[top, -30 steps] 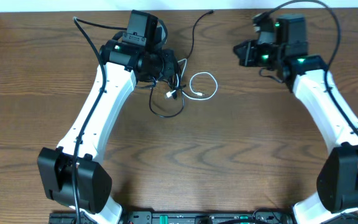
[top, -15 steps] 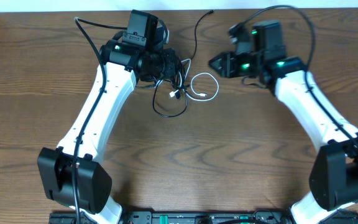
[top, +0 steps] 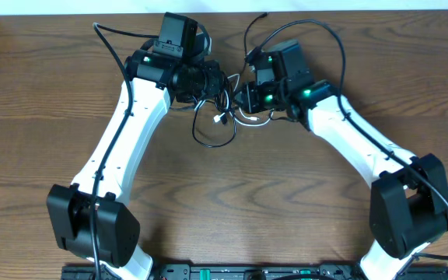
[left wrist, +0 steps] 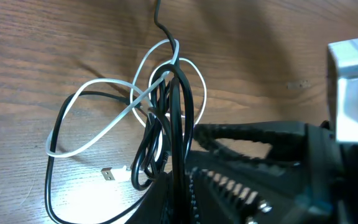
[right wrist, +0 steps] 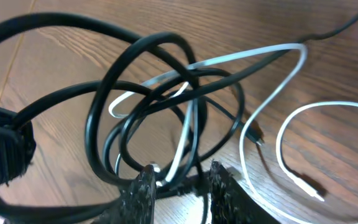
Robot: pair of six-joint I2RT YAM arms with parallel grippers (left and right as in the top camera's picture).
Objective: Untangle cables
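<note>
Cables [top: 222, 117] lie knotted together in a small heap near the far edge of the surface [top: 53, 117], about midway between its left and right edges, and both arms meet over them. The black cable [top: 208, 145] throws one loop out of the heap toward the near edge, flat on the wood, and a thin tail of it runs off to the far edge. The white cable [top: 249, 121] shows just to the right of that loop, partly hidden under the right arm. The left end effector [top: 219, 84] sits at the left side of the heap. Its wrist view shows the fingers pressed together on the black cable, whose strands rise in a tight bundle from the wood into the grip. Around that bundle the white cable crosses in wide loops and ends in a flat white plug [left wrist: 107, 174] lying on the wood. The right end effector [right wrist: 180, 186] is at the right side of the heap. In its wrist view the two tips stand a little apart, well above the wood, with a black strand and a white strand passing through the gap, and neither tip is seen pressing on them. Beyond the tips, thick black loops cross over a white strand, and a white loop lies apart to the right on bare wood.
</note>
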